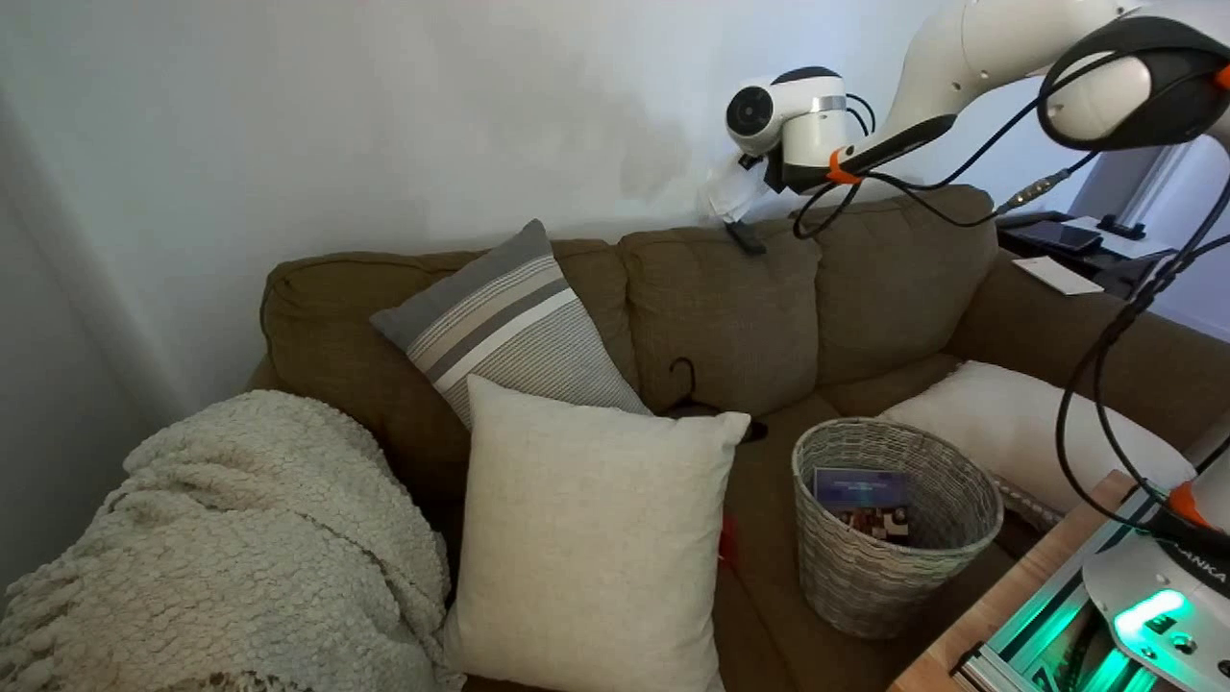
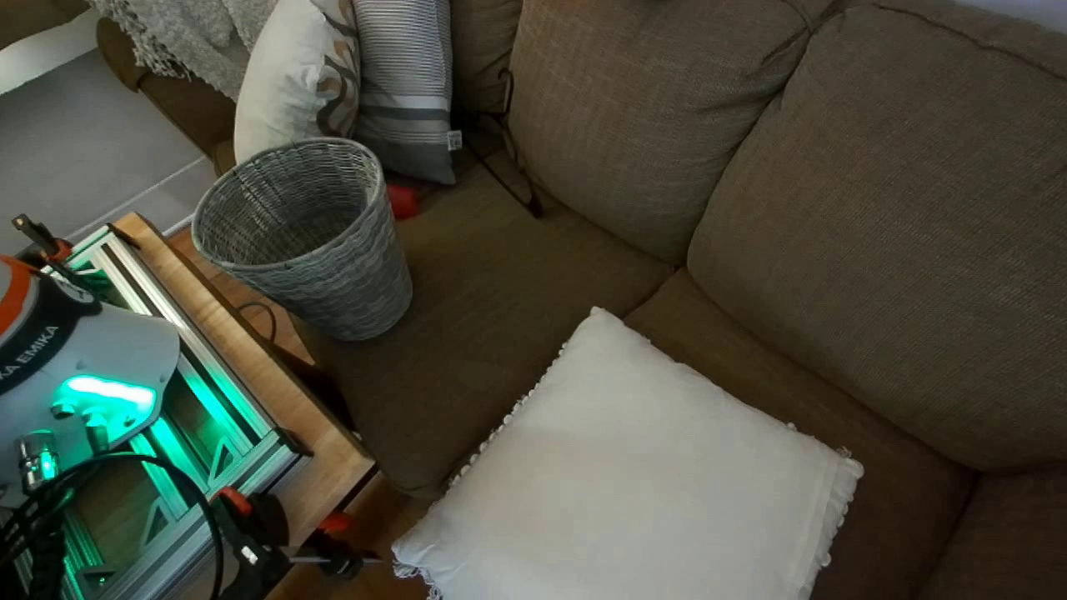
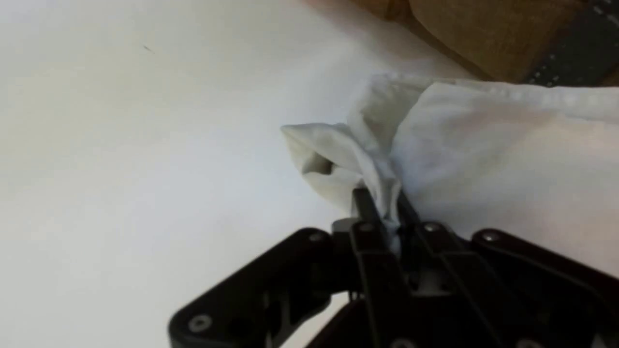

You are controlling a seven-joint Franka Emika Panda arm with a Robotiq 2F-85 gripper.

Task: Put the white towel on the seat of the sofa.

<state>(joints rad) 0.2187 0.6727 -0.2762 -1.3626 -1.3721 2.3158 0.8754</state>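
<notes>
My gripper (image 3: 382, 200) is shut on a bunched corner of the white towel (image 3: 503, 154) in the wrist view, and the rest of the cloth spreads to the right. In an exterior view the towel (image 1: 732, 194) hangs from the arm's end, in front of or above the top edge of the sofa's back. The fingers are mostly hidden there. The olive-brown sofa (image 1: 725, 317) also shows in an exterior view (image 2: 492, 287), with its seat and back cushions. The gripper and towel are out of that view.
On the seat are a wicker basket (image 1: 894, 567), a white pillow (image 2: 650, 467), a cream pillow (image 1: 596, 538), a striped pillow (image 1: 519, 317) and a black hanger (image 2: 508, 158). A knitted blanket (image 1: 250, 548) covers one end. A dark strip (image 1: 745, 237) shows below the towel.
</notes>
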